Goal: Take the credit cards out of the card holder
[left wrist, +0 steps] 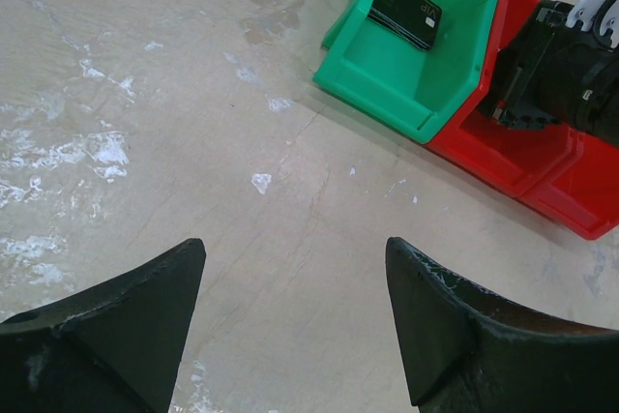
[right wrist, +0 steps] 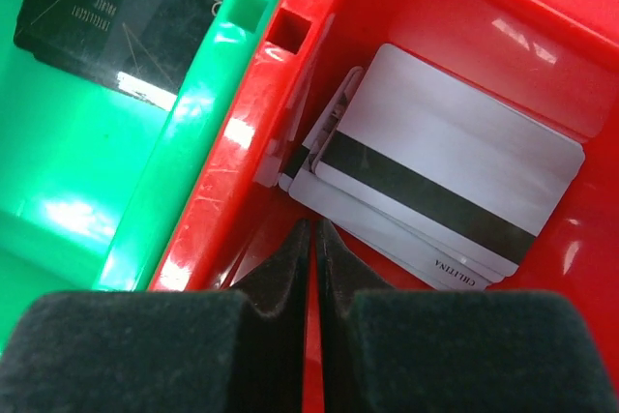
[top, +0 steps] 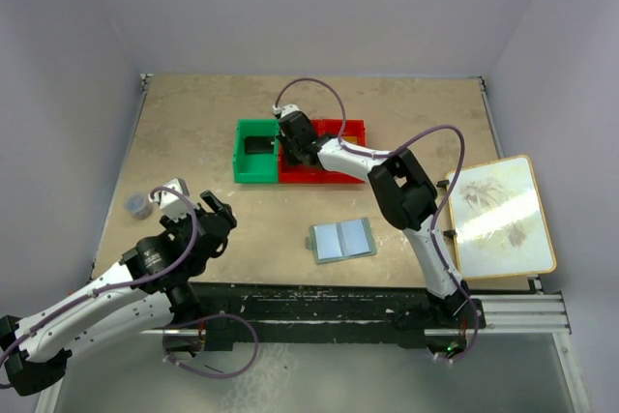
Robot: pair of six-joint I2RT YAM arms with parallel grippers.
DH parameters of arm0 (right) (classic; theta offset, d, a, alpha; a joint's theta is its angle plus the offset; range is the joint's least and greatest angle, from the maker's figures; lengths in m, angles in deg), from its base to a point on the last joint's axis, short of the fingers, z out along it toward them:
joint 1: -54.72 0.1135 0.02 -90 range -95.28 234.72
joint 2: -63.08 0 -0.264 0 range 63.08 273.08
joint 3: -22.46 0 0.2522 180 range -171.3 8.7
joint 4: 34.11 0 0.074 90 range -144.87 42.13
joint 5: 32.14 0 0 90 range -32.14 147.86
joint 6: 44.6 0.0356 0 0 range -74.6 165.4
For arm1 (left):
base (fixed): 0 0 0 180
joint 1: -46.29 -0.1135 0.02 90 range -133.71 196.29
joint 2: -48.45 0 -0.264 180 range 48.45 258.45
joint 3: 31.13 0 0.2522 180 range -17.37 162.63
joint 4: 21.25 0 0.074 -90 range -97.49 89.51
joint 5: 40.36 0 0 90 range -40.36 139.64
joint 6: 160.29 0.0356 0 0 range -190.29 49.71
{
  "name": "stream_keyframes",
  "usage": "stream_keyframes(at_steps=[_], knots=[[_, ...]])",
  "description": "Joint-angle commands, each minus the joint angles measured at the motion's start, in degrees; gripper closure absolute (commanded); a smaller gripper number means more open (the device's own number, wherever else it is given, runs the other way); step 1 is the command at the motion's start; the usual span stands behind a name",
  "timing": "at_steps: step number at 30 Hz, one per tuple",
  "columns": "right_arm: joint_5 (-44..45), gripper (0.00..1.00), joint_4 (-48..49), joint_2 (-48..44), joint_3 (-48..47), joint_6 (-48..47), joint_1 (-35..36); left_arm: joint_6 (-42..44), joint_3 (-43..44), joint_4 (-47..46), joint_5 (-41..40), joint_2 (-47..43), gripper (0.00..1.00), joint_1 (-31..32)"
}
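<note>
The light blue card holder [top: 341, 239] lies open and flat on the table, in front of the bins, with no gripper touching it. My right gripper [top: 292, 150] is down inside the red bin [top: 350, 127]. In the right wrist view it [right wrist: 312, 224] is shut and empty, just in front of a stack of white cards [right wrist: 455, 152] lying on the red bin's [right wrist: 426, 7] floor. A black card [right wrist: 116, 16] lies in the green bin [right wrist: 77, 200]; it also shows in the left wrist view [left wrist: 406, 9]. My left gripper [top: 218, 210] [left wrist: 295, 244] is open and empty above bare table.
The green bin [top: 253, 177] and the red bin stand side by side at mid-table. A gold-framed panel [top: 498, 215] lies at the right edge. A small jar [top: 140, 204] stands at the left near my left arm.
</note>
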Motion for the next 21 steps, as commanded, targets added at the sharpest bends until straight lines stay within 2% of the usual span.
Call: stream_keyframes(at_steps=[1,9,21], knots=[[4.0,0.93,4.6,-0.6,1.5,1.8,-0.3,-0.4,2.6,0.9,-1.8,0.1,0.27,-0.4],[6.6,0.92,4.1,0.4,-1.4,1.4,-0.3,-0.4,2.6,1.1,-1.4,-0.1,0.27,-0.3],[13.9,0.91,0.1,-1.9,0.0,1.3,-0.4,-0.3,1.8,0.5,-0.7,-0.1,0.27,-0.3]])
